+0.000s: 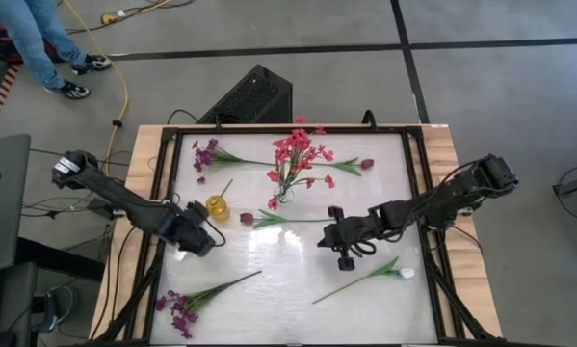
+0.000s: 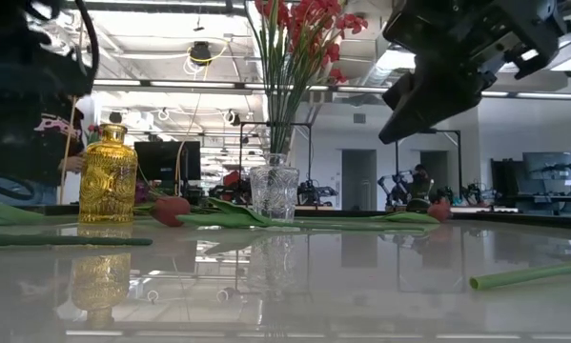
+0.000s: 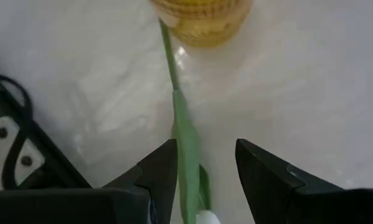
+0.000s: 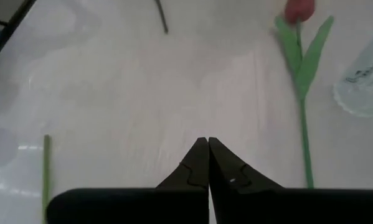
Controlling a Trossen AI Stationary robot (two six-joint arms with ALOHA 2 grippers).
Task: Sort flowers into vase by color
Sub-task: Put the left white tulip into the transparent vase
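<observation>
**Item: flower-sorting table, one moment**

**Left gripper** (image 1: 196,237): left of centre in the high view, just below the yellow vase (image 1: 217,205). Its jaws are parted, with a green stem (image 3: 185,134) running between them. The stem lies close to one finger and clear of the other, so it appears about to be grasped, not yet pinched. Its far end runs past the yellow vase's base. A pale tip at the wrist view's bottom edge may be a white bud; it cannot be told for sure.

**Right gripper** (image 1: 334,238): right of centre, above the table (image 1: 269,280). It is clenched on nothing and waiting.

**Step in hand (judged):** picking this stem up from the table.
- Keep the jaws parted and come down astride the stem, so no finger pushes it away.
- Avoid nudging the vase, which looks light and could tip.
- Check that the stem is gripped before lifting.

**Flowers:**
- Red sprigs (image 1: 298,154): upright in the clear vase (image 1: 284,193) at upper centre; thin green stems with bright clusters.
- Purple sprigs: one (image 1: 204,154) lies at upper left, another (image 1: 180,308) at lower left.
- Maroon buds: one (image 1: 247,219) lies just right of the yellow vase, its leafy stem pointing toward the right gripper. Another (image 1: 367,164) lies at upper right.
- White bud (image 1: 406,273): lies at lower right, on a long slanted stem.
</observation>
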